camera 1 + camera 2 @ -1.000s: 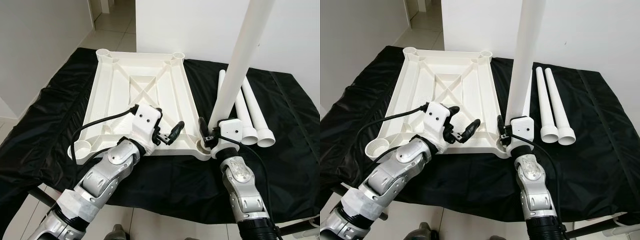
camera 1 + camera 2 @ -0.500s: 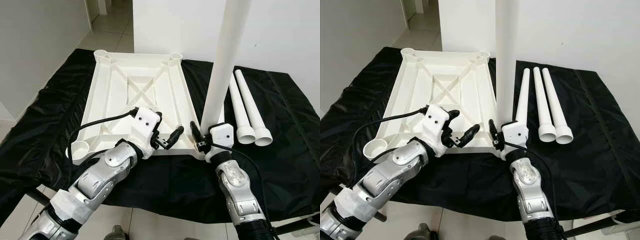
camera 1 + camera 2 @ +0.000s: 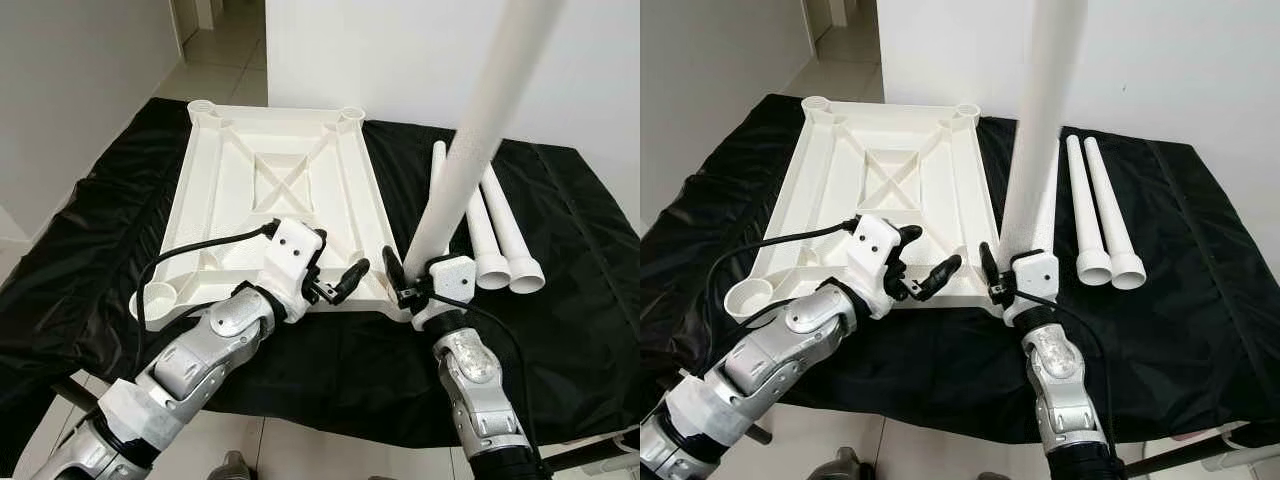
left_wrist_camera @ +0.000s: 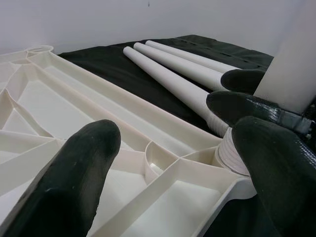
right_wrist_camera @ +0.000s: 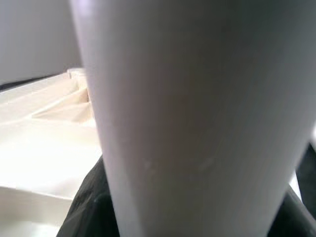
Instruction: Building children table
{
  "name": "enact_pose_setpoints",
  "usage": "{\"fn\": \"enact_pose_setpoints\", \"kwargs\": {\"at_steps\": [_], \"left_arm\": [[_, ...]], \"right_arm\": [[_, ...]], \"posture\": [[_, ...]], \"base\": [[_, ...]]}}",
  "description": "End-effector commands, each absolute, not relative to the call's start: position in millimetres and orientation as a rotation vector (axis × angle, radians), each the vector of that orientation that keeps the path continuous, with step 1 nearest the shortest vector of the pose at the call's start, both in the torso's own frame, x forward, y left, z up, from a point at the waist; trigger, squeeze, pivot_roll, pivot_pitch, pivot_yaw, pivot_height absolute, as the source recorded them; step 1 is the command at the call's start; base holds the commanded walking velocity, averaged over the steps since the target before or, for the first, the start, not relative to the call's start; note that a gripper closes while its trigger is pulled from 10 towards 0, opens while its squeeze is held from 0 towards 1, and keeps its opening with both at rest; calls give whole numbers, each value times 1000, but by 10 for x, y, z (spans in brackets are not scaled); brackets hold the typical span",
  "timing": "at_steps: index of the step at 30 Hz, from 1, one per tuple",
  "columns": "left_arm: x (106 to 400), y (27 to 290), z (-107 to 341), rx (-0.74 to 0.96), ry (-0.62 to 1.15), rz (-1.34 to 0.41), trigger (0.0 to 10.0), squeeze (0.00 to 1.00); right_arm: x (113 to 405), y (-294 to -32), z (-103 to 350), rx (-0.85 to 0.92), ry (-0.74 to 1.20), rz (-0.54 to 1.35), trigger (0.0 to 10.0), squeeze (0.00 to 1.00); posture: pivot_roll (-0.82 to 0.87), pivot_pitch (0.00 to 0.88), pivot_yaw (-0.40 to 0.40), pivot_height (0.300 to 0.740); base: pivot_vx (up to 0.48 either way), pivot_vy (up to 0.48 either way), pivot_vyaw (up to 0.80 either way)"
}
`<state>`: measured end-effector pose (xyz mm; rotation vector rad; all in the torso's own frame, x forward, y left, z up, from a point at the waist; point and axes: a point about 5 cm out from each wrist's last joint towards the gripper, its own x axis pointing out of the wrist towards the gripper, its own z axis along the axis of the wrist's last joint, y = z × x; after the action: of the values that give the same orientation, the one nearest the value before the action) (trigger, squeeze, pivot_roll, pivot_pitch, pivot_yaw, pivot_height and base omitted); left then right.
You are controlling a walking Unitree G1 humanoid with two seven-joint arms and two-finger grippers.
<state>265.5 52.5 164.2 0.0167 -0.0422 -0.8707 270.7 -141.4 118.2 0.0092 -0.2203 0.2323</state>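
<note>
Change noted: the white table leg (image 3: 470, 150) held by the right gripper (image 3: 408, 290) is now being tilted, its top leaning toward the upper right of the frame, where half a second ago it was standing nearly plumb. Its lower end is still being kept at the near right corner socket (image 4: 231, 157) of the upturned tabletop (image 3: 275, 170). Judged: the leg is being worked or rocked into the socket, not yet seated straight.

The right gripper's fingers are being kept clamped around the leg's base. The left gripper (image 3: 335, 285) is being held spread apart and empty, just above the tabletop's near edge, lower centre of frame.

Materials: the tabletop is smooth white moulded plastic, ribbed underneath with a crossed brace and round corner sockets. Three spare legs (image 3: 505, 230), tapered glossy tubes with ridged ends, are lying on crinkled black cloth (image 3: 90, 250) at centre right.
</note>
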Motion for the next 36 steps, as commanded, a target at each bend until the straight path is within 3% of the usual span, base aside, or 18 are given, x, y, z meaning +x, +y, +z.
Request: {"fn": "enact_pose_setpoints", "kwargs": {"at_steps": [1, 22, 36], "left_arm": [[2434, 384, 1702, 52, -73, -1355, 10000, 0], [2422, 365, 1728, 39, -83, -1351, 10000, 0], [2421, 355, 1738, 32, -88, -1353, 10000, 0]], "right_arm": [[2659, -1419, 934, 52, -94, 227, 10000, 0], [2773, -1445, 790, 217, 75, 115, 10000, 0], [2806, -1468, 818, 260, 78, 96, 10000, 0]], "posture": [[17, 4, -19, 740], [18, 4, -26, 740], [18, 0, -33, 740]], "base": [[0, 0, 0], [0, 0, 0], [0, 0, 0]]}}
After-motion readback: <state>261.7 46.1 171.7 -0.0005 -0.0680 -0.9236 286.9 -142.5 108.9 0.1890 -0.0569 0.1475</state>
